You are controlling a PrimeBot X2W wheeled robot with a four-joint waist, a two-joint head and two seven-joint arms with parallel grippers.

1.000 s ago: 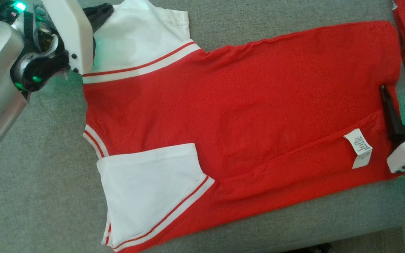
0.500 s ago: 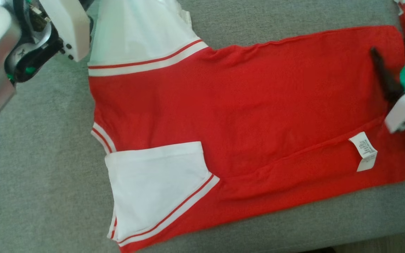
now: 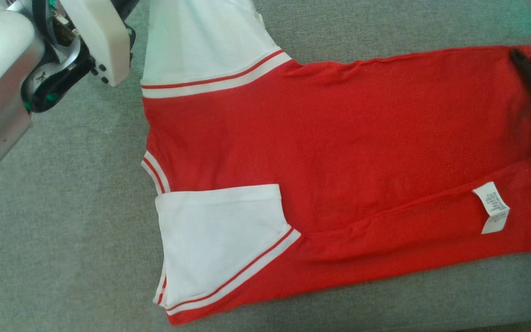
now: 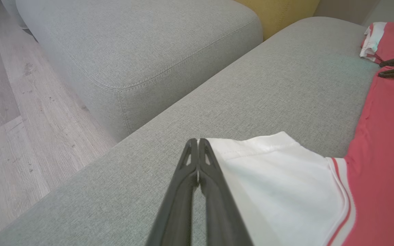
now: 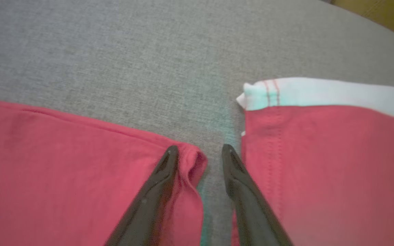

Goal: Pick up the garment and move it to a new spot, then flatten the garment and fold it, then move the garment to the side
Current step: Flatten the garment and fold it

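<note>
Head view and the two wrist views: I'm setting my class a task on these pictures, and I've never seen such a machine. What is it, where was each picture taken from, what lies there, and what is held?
It is a wheeled robot with two arms, each ending in a gripper with two long dark fingers. The wide picture comes from a camera on its head, looking down. The other two come from cameras on its wrists, looking along the fingers. A red short-sleeved garment with white sleeves lies on a grey fabric sofa cushion. The left gripper is shut at the corner of one white sleeve; whether it pinches cloth is unclear. The right gripper is open, with the garment's red corner between its fingers. A second red and white garment lies beside it.
</note>
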